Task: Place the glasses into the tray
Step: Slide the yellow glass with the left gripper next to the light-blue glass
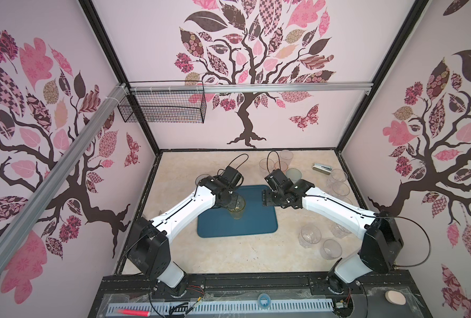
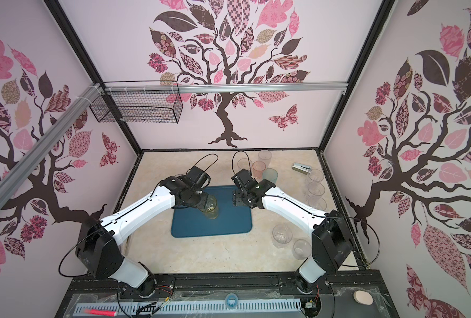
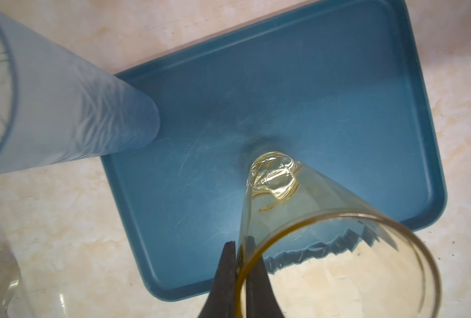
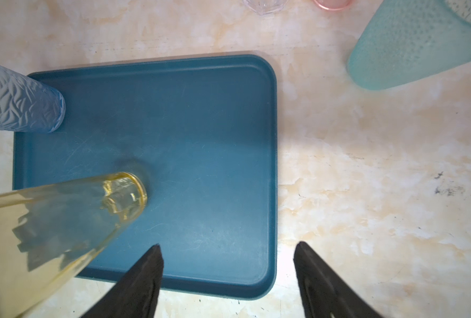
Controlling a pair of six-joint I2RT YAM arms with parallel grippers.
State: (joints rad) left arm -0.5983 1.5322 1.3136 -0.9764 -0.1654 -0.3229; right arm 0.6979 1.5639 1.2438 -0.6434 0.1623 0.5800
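Pinching the rim wall of the yellow glass point(image 3: 273, 181), the left jaws are pressed tight, one finger inside the mouth, one outside. Straight below them the glass stands upright, its base on or just above the floor of the tray point(image 4: 201, 124); I can't tell which from here. So this looks like a fresh grip, about mid-tray.

The right jaws hang spread and empty over the tray's edge, with the yellow glass off to one side of them.

My call: the left jaws now need to stay shut and shift the glass to the tray's left side before opening. Any hasty drag on that thin wall could tip a tall glass.

Just past the left jaws, a blue-grey glass point(image 4: 22, 104) stands at a tray corner, seemingly inside the rim. Beyond the right jaws, off the tray, there's a teal glass point(image 4: 408, 49), then a pink glass point(image 2: 258, 168). Clear glasses point(image 1: 310, 235) are scattered along the right arm's side, so plenty remain to carry. Further beyond lies a small silver stapler-like object point(image 1: 322, 167).

The counter point(image 1: 229, 253) is pale and marbled, with dark specks. Around it are pink walls with a tree decal point(image 1: 245, 68), and a black wire basket point(image 1: 162, 110) hangs high on a rail.
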